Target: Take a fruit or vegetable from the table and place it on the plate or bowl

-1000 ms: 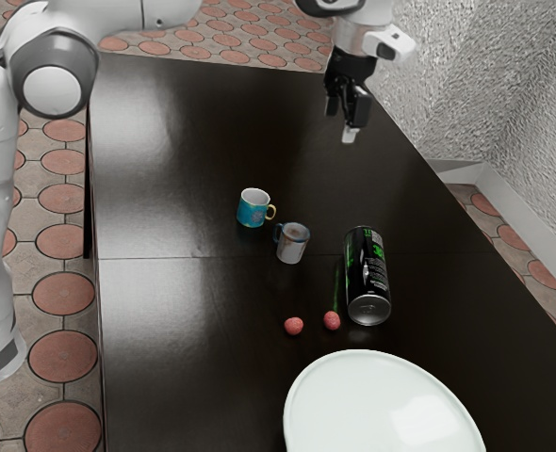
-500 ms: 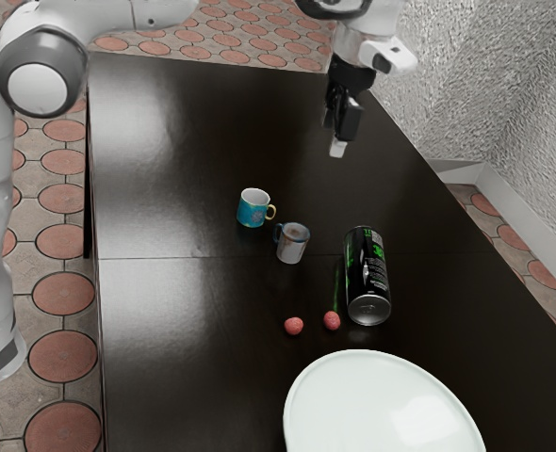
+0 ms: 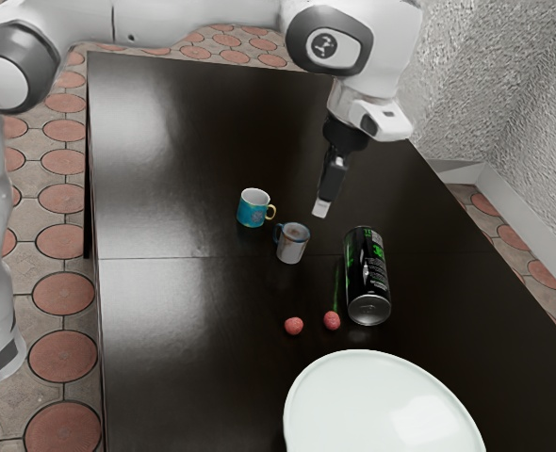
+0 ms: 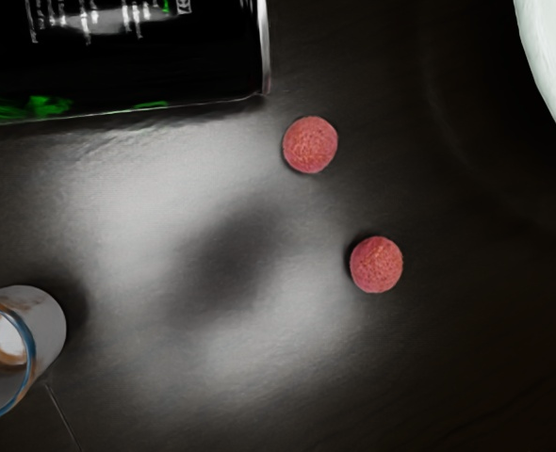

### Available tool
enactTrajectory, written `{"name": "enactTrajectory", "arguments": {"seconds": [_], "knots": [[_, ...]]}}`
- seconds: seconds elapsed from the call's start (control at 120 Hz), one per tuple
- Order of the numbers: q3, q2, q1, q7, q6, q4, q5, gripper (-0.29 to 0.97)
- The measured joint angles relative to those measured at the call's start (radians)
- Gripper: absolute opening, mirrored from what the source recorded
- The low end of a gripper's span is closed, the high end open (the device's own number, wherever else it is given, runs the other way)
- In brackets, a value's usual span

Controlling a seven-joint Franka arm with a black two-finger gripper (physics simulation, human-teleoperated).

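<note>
Dark table: two red fruits, two mugs, one can, one plate; tool edge-on, grip indiscernible.

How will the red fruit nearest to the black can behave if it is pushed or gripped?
The red fruit looks round and small, so it would probably roll on the smooth table when nudged, perhaps against the can. Its surface looks bumpy, so it may grip fairly well.

Dark table: plate, can, two mugs, two red fruits.
</note>
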Motion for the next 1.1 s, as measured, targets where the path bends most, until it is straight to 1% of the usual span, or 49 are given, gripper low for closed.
{"name": "enactTrajectory", "arguments": {"seconds": [0.2,0.317,0.517,0.675,0.85,1.1], "knots": [[-0.008,-0.03,-0.023,0.014,0.08,-0.09,-0.007,0.68],[-0.019,-0.074,-0.023,0.02,0.118,-0.165,-0.024,0.68],[-0.042,-0.099,0.007,0.02,0.181,-0.239,-0.043,0.68],[-0.041,-0.079,0.006,0.017,0.278,-0.283,-0.025,0.68],[-0.043,-0.034,0.011,0.008,0.366,-0.297,-0.014,0.68],[-0.088,-0.005,0.062,-0.018,0.441,-0.323,-0.022,0.68]]}}
